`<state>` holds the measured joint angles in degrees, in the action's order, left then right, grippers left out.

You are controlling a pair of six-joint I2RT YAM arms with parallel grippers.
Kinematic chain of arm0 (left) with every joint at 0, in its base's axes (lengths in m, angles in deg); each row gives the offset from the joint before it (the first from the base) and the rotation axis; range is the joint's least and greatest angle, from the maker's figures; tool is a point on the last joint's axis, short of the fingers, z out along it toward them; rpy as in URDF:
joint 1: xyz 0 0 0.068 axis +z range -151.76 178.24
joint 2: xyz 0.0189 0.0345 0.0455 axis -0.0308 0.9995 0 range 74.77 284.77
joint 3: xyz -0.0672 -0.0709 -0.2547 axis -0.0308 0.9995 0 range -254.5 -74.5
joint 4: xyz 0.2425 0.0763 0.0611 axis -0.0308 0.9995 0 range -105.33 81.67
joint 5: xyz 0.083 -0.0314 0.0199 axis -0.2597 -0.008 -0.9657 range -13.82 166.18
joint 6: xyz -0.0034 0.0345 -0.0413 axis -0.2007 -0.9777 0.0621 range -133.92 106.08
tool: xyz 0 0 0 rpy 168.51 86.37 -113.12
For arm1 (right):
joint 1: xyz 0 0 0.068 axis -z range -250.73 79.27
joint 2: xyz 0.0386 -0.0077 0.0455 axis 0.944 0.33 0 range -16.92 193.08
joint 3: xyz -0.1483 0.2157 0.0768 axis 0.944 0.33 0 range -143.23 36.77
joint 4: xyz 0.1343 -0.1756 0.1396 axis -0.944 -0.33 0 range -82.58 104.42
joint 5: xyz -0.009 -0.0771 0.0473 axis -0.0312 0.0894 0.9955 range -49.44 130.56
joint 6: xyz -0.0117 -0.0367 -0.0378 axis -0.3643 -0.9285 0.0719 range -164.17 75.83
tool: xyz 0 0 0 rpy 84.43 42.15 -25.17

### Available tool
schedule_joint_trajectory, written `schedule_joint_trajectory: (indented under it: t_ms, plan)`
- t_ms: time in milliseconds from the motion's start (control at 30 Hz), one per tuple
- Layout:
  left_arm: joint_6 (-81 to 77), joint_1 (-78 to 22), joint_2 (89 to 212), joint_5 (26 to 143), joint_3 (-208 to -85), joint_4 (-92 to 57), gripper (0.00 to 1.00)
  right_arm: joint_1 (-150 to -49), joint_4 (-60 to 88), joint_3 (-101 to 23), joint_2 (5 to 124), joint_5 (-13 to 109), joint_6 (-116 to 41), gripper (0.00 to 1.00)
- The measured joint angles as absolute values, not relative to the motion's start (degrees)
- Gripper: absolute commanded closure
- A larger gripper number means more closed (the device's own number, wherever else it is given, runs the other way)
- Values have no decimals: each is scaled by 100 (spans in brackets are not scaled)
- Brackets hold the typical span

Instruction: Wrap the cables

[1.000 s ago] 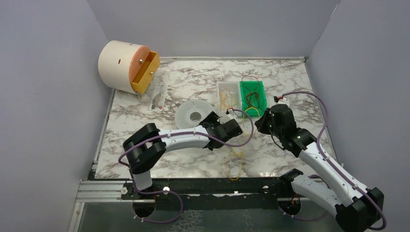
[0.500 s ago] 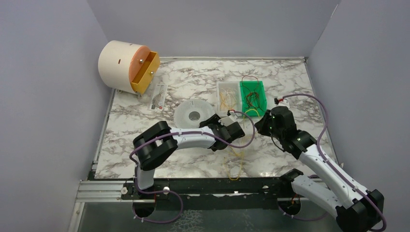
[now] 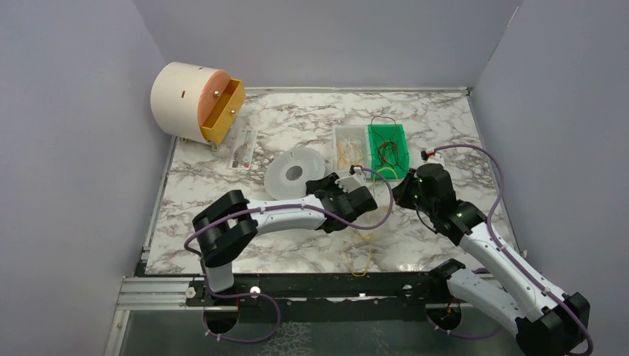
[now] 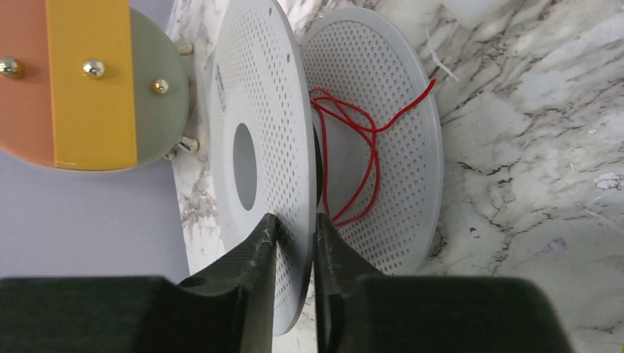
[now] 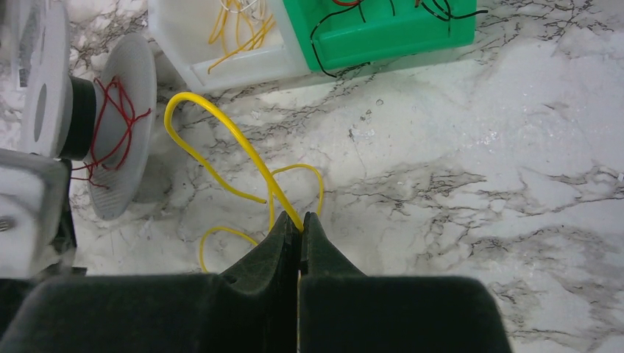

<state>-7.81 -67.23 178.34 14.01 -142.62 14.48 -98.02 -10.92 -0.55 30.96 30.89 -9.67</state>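
The left gripper [image 4: 296,224] has just narrowed onto the spool [image 4: 257,73] flange — tilting it up, at ten o'clock. The right gripper [image 5: 300,220] pinches the yellow cable [image 5: 221,125] — winding seems near.

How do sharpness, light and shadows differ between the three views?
Left wrist: spool holes crisp, left gripper nearly black. Right wrist: yellow cable sharp, soft shadow under the spool. Top external: even light, cables in the green bin barely resolved.

The left arm [image 3: 282,213] and right arm [image 3: 493,252] wear white shells between bulky black joint housings. A thin purple hose [image 3: 499,178] loops along each. The jaws are matt black, tapered wedges with a grainy surface.
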Motion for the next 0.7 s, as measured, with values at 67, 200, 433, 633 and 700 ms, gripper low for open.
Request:
schedule_joint_trajectory:
  t_ms: [67,200,433,633,700]
  plan:
    - [-772,-6752,17629,1396,-14306,1476,97,-9802,-1090,-55,3090,3107,-969,99]
    - [-748,-6802,17180,1399,-14380,1498,100,-9802,-1090,-55,3090,3155,-974,99]
    - [-556,-6828,16470,1469,-14424,1780,100,-9802,-1116,-101,3026,3323,-1177,99]
    - [-136,-6822,16241,1615,-14509,2370,100,-9802,-1219,-477,2915,3800,-1553,99]
    - [48,-6826,16238,1678,-14655,2652,100,-9802,-1261,-639,2902,4003,-1695,99]
